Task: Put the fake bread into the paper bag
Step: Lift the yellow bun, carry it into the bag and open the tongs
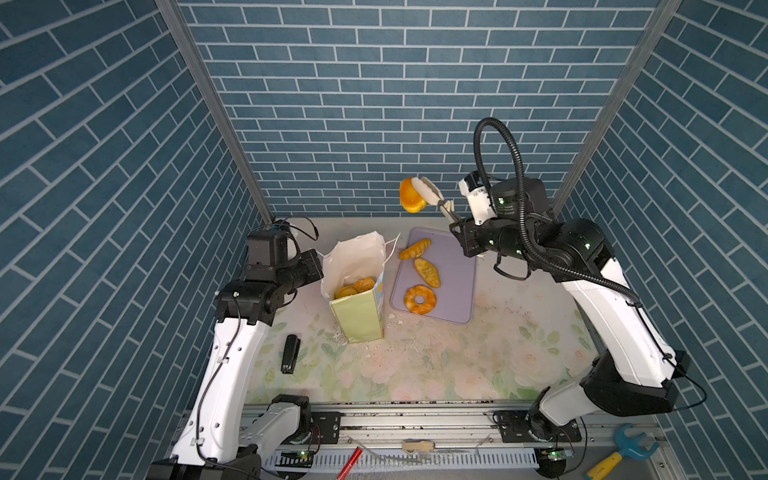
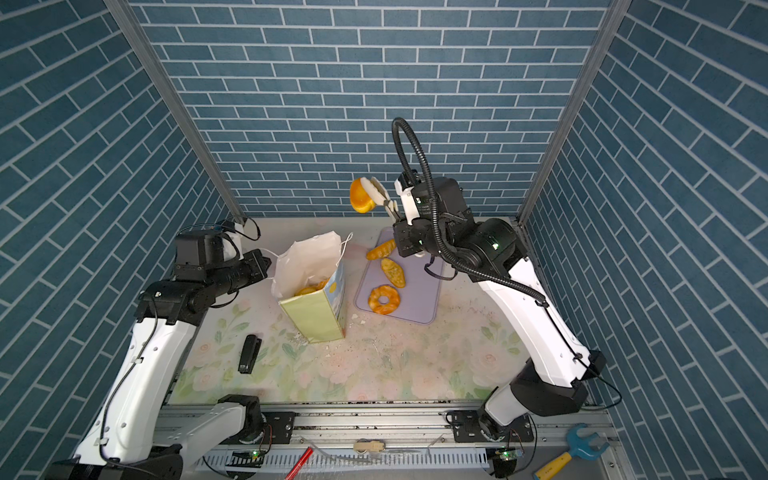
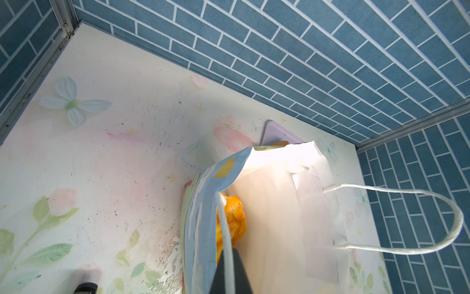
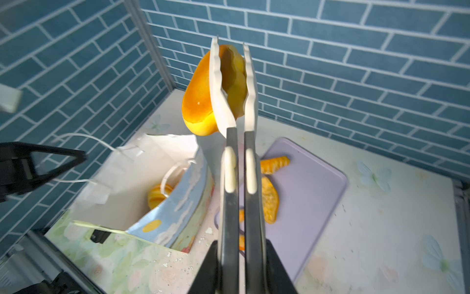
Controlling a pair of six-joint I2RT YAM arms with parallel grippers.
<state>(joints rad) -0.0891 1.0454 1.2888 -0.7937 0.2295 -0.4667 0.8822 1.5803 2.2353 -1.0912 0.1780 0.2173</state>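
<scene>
Orange bun (image 1: pixel 409 198) clamped in right tool (image 4: pixel 230 45) above worktop's (image 1: pixel 457 365) far edge; left tool (image 3: pixel 230 257) pinches paper bag (image 1: pixel 359 320) by its cord (image 3: pixel 225 229).

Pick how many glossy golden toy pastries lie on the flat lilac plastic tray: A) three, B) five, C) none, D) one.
A: a golden twisted toy loaf, a flatter golden long toy loaf and a golden toy ring doughnut lie on the flat lilac plastic tray.

You see paper bag (image 1: pixel 359 320) standing just left of tray (image 1: pixel 457 282) | doughnut (image 1: pixel 420 299) on tray | stapler (image 1: pixel 290 353) front-left of bag
</scene>
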